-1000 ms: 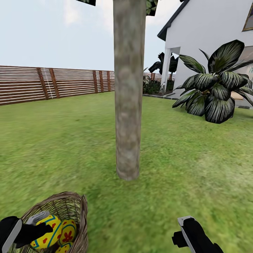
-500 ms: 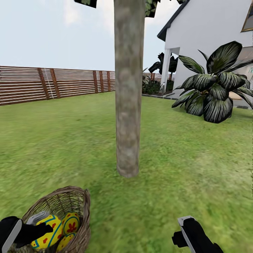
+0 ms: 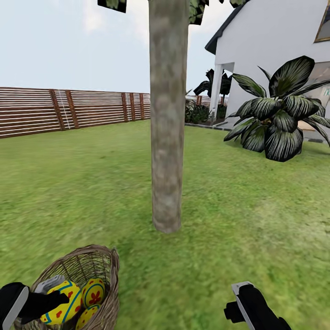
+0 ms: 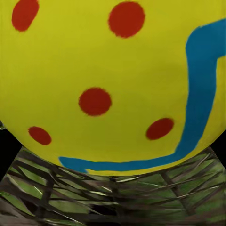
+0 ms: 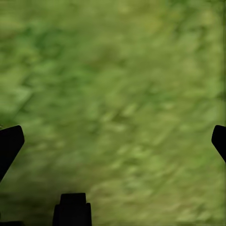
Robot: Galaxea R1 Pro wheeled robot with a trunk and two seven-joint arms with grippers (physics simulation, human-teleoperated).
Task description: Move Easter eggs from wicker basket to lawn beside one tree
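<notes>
So the left arm comes in low from the near-left corner, and the left gripper point(image 3: 51, 300) hangs over the wicker basket point(image 3: 107, 270), holding the biggest of the three Easter eggs point(image 3: 78, 300). In the left wrist view that egg point(image 4: 108, 80) is huge, yellow with red dots and a blue zigzag, with the basket weave point(image 4: 113, 193) just past it, and the fingers are holding it. The other two eggs sit inside the basket, packed together at its near side. The basket is on the lawn point(image 3: 229, 215) at the near left, tilted a bit, with its rim toward the tree point(image 3: 167, 137). The trunk stands a little farther out and to the right of the basket, with bare grass between them. The right gripper point(image 5: 113, 141) hangs over plain grass at the near right, its fingers point(image 5: 9, 143) spread wide with nothing between them. Loads of open lawn around the trunk on all sides. The fence point(image 3: 68, 107) runs along the far left, and the white house point(image 3: 270, 50) and a big dark-leaved plant point(image 3: 279, 119) sit at the far right, well apart from the tree.
</notes>
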